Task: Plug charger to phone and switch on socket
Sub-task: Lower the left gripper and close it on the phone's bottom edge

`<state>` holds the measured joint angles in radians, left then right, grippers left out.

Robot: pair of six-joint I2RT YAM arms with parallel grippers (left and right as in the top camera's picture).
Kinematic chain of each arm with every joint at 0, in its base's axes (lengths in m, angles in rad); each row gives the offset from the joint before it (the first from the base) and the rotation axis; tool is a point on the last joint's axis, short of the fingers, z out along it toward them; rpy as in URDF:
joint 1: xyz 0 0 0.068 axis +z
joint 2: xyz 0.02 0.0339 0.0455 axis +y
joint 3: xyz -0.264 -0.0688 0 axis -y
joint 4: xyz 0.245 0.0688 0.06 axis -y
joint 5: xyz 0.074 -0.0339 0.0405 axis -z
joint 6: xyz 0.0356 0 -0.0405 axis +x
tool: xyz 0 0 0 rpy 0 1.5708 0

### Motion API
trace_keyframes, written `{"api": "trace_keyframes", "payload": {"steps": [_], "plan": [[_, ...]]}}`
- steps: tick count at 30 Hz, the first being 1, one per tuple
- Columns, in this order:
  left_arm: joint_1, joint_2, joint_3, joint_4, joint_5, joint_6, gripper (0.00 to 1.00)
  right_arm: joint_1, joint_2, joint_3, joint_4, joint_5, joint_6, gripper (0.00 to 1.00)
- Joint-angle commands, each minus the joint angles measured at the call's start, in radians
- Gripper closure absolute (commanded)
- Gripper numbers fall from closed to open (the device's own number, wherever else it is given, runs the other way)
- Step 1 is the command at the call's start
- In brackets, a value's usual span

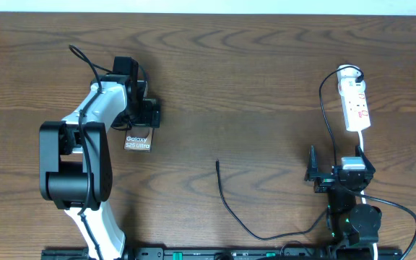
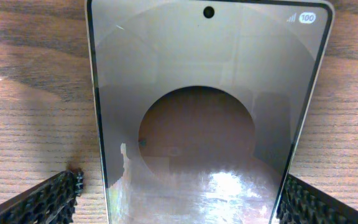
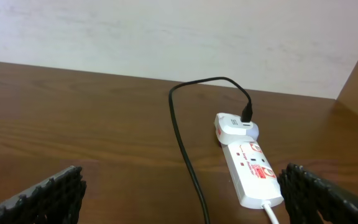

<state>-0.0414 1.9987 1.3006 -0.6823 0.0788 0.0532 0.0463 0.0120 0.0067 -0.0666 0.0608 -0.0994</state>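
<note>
The phone [image 1: 138, 141] lies flat on the table, its brown face with white "Galaxy S25 Ultra" text partly under my left gripper [image 1: 137, 124]. In the left wrist view the phone [image 2: 204, 93] fills the frame and my left gripper [image 2: 179, 193] is open, one finger on each side of its near end. The charger [image 1: 226, 198] lies loose mid-table, its tip [image 1: 217, 163] free. The socket [image 1: 355, 101] lies at the right with a black plug at its far end. My right gripper [image 1: 336, 167] is open and empty just short of the socket [image 3: 252, 167]; its fingers [image 3: 182, 180] are spread wide.
The charger cable [image 3: 184, 146] loops from the plug [image 3: 247, 115] back past my right gripper. The strip's white cord [image 3: 271, 213] runs toward the right arm base. A pale wall [image 3: 166, 31] stands behind the table's far edge.
</note>
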Motion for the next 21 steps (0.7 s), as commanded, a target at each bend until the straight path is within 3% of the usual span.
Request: {"api": "trace_keyframes", "payload": {"steps": [1, 5, 10, 21], "plan": [[0.003, 0.021, -0.035, -0.004, 0.014, 0.006, 0.02, 0.005, -0.005, -0.001, -0.004, 0.008, -0.014, 0.01], [0.003, 0.021, -0.035, -0.003, 0.014, 0.006, 0.0, 0.005, -0.005, -0.001, -0.004, 0.008, -0.014, 0.01], [0.003, 0.021, -0.035, -0.003, 0.014, 0.006, 0.12, 0.005, -0.005, -0.001, -0.004, 0.008, -0.014, 0.01], [0.003, 0.021, -0.035, -0.004, 0.014, 0.006, 0.2, 0.005, -0.005, -0.001, -0.004, 0.008, -0.014, 0.01]]}}
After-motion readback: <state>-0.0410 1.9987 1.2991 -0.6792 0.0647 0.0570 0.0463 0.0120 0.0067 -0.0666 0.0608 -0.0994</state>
